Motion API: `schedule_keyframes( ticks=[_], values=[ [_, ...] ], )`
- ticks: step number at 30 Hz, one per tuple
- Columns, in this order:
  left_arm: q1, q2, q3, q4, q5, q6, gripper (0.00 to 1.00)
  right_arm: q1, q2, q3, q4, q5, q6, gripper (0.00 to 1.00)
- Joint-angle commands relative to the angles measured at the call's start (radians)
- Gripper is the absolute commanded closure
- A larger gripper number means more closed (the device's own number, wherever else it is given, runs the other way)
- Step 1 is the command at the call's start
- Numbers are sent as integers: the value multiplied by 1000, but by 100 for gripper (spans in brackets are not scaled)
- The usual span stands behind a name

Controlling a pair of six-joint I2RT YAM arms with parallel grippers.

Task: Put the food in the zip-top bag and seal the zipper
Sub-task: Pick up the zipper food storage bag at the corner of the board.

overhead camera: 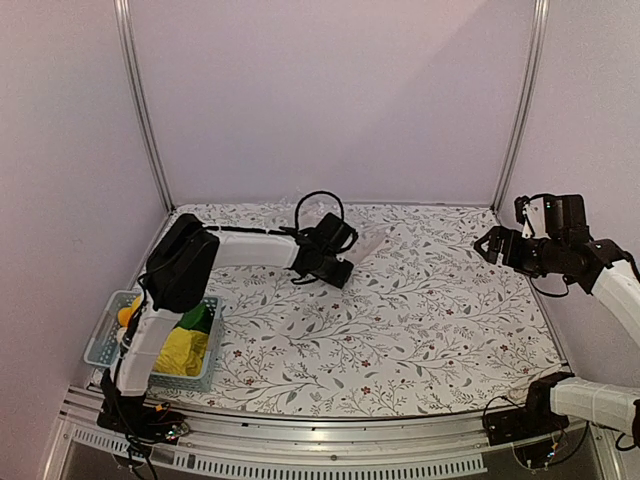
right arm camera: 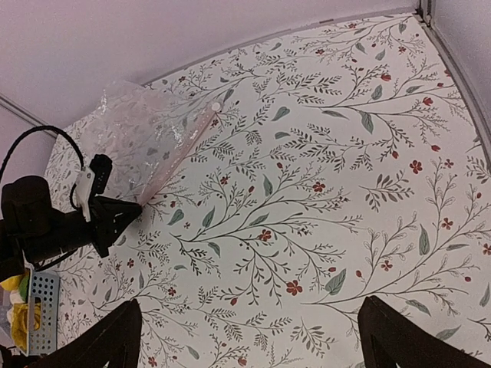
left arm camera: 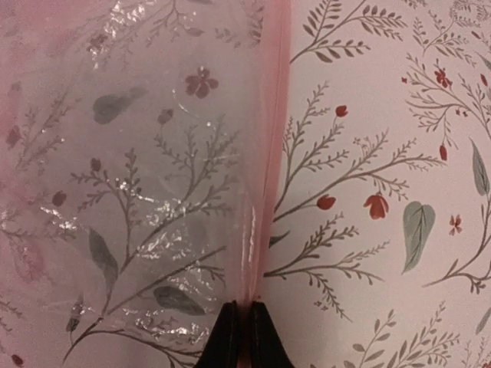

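The clear zip-top bag [overhead camera: 362, 236] lies flat on the floral cloth toward the back middle. Its crinkly sheet [left arm camera: 130, 192] fills the left of the left wrist view, and the pinkish zipper [left arm camera: 265, 153] runs along its mouth edge. My left gripper [left arm camera: 244, 341] is shut, pinching that zipper edge at its near end. The food sits in the light-blue basket [overhead camera: 108, 340] at the front left: a pale-yellow cabbage [overhead camera: 182, 350], a green bok choy [overhead camera: 198, 318] and an orange fruit [overhead camera: 127, 314]. Raised at the far right, my right gripper [right arm camera: 253, 345] hangs open and holds nothing.
The left arm [overhead camera: 250, 248] reaches across the cloth from the front left. A metal frame post stands at each back corner, with walls close on both sides. In the right wrist view, the basket [right arm camera: 40, 313] shows at the lower left corner.
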Motion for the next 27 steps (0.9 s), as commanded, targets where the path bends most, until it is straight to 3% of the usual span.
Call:
schedule_keyframes(
  ticks=[1, 10, 20, 27],
  values=[
    [-11, -97, -116, -34, 69, -73, 100, 9, -2, -13, -16, 6, 37, 1],
    [-11, -353, -369, 114, 225, -225, 100, 51, 0, -29, 36, -15, 259, 1],
    [-10, -577, -499, 213, 449, -376, 100, 180, 2, -40, 193, -37, 527, 3],
    [-17, -657, -621, 413, 578, -520, 100, 291, 81, 33, 259, 26, 590, 18]
  ],
)
